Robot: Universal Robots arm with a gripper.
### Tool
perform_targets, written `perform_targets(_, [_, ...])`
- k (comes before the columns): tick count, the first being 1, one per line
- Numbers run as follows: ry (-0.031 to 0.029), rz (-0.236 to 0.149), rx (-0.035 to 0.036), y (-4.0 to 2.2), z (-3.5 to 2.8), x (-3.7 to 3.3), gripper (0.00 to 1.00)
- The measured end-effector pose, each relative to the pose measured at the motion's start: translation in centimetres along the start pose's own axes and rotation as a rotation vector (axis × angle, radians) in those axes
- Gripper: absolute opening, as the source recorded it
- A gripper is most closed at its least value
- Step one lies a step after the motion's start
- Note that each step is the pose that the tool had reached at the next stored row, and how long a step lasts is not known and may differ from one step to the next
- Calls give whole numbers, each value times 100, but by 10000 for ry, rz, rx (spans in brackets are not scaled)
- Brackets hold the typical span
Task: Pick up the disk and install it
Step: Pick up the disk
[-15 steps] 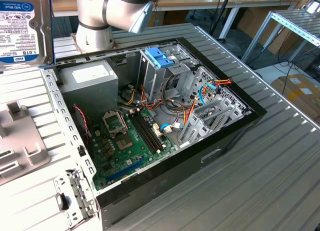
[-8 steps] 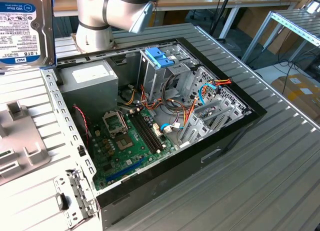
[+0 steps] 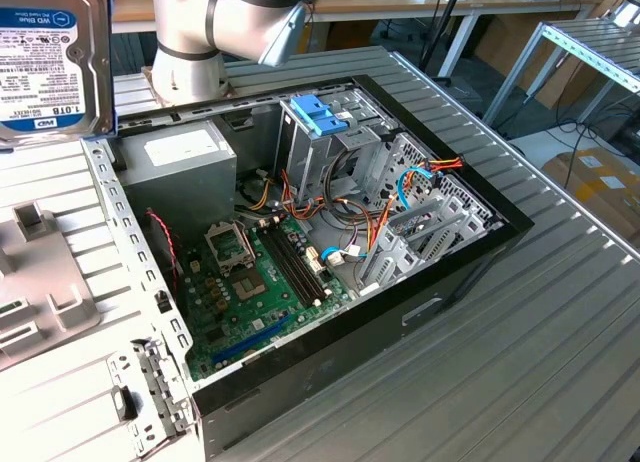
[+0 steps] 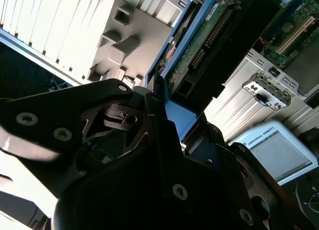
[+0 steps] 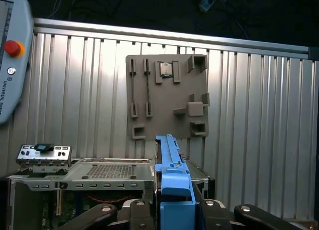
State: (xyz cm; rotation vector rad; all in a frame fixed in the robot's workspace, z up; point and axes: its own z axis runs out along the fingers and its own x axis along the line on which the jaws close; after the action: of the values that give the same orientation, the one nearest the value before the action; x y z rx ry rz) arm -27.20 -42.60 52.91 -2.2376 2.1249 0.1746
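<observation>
The disk [image 3: 50,57] hangs in the air at the exterior view's upper left, label side showing, above the ribbed table and to the side of the open computer case [image 3: 300,232]. In the second wrist view its green circuit-board underside [image 4: 219,36] sits inside light-blue rails, and my black gripper [image 4: 159,98] is shut on its end. In the first wrist view the disk [image 5: 172,175] stands edge-on, its blue rail rising from between my gripper [image 5: 172,210] fingers.
Inside the case a metal drive cage topped by a blue bracket [image 3: 320,112] stands beside the motherboard [image 3: 260,282] and loose cables. A grey fixture plate [image 5: 167,98] lies on the table. A teach pendant [image 5: 10,56] rests nearby. The arm's base [image 3: 190,52] stands behind the case.
</observation>
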Motion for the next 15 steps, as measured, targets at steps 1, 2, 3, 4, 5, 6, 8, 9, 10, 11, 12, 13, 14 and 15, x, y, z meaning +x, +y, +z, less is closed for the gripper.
perform_targets(1, [0, 0, -1, -2, -1, 4, 37])
perform_targets(2, [0, 0, 0, -5, -1, 10, 37])
perform_targets(3, [0, 0, 0, -7, -2, 15, 37])
perform_targets(4, [0, 0, 0, -10, -2, 23, 37])
perform_targets(5, [0, 0, 0, -12, -3, 28, 37])
perform_targets(6, [0, 0, 0, -14, -4, 34, 37])
perform_targets(8, [0, 0, 0, -22, -5, 48, 37])
perform_targets(9, [0, 1, 0, -30, -6, 60, 37])
perform_targets(10, [0, 0, 0, -35, -7, 68, 37])
perform_targets(11, [0, 0, 0, -38, -7, 74, 37])
perform_targets(12, [0, 0, 0, -44, -8, 86, 37])
perform_targets(13, [0, 0, 0, -46, -9, 92, 37])
perform_targets(14, [0, 0, 0, -49, -9, 100, 37])
perform_targets(15, [0, 0, 0, -51, -10, 106, 37])
